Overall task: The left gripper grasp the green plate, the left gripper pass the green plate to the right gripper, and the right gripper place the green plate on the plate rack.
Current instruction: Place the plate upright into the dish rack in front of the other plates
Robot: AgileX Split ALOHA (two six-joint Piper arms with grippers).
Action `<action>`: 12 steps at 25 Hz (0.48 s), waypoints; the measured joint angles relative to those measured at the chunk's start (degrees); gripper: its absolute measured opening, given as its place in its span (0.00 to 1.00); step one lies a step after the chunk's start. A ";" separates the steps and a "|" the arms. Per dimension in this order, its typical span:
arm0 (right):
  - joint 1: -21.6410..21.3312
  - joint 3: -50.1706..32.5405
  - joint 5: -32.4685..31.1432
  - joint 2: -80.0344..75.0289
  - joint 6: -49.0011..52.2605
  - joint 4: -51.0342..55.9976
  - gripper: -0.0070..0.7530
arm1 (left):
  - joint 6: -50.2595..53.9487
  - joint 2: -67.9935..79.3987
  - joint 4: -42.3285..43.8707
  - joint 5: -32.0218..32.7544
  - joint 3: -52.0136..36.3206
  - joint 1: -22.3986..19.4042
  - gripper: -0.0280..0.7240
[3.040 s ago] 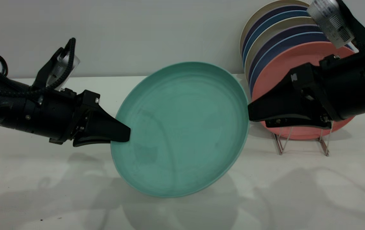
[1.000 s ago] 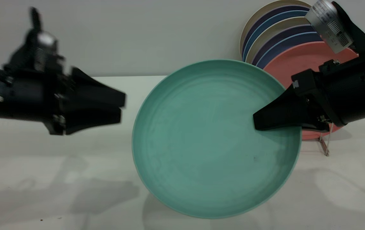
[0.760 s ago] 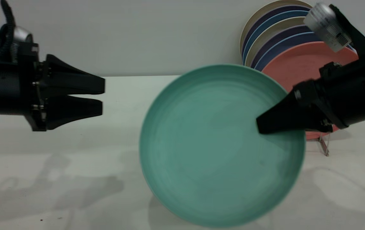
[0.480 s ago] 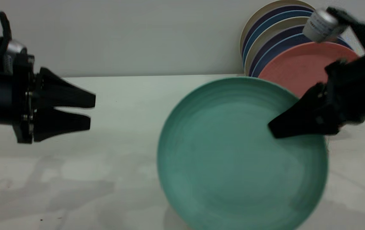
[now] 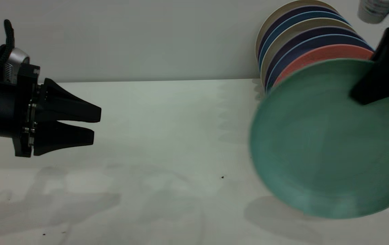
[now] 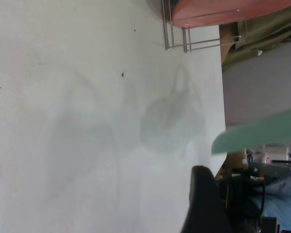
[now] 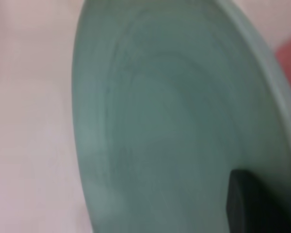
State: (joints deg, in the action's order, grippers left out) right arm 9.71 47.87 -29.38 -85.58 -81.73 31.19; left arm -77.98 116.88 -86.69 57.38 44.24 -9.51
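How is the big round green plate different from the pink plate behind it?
The round teal-green plate hangs above the table, pinched at its rim by the right gripper; the salmon-pink plate stands in the thin wire plate rack. The green plate shows its whole face; the pink plate is mostly hidden behind it, frontmost in a row of blue and cream plates. Both are round with low rims. The left gripper waits open, empty, far left.

The right hand [image 5: 368,93] grips the green plate [image 5: 327,143] (held off the worktop [image 5: 167,136]) before the racked plates [image 5: 300,37].
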 joint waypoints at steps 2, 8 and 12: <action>0.00 0.86 0.96 0.20 3.53 -6.17 0.13 | 0.00 0.00 0.00 -0.75 0.00 0.00 0.72; 0.00 3.52 5.28 2.39 6.46 -12.22 0.13 | 0.00 0.00 0.00 -2.73 0.00 0.00 0.72; 0.00 7.07 4.60 2.39 6.46 -13.97 0.13 | 0.00 0.00 0.00 -3.26 0.00 0.00 0.72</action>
State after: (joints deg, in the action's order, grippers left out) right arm 9.71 54.94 -24.78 -83.19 -75.27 17.22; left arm -77.98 116.88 -86.69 54.11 44.24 -9.51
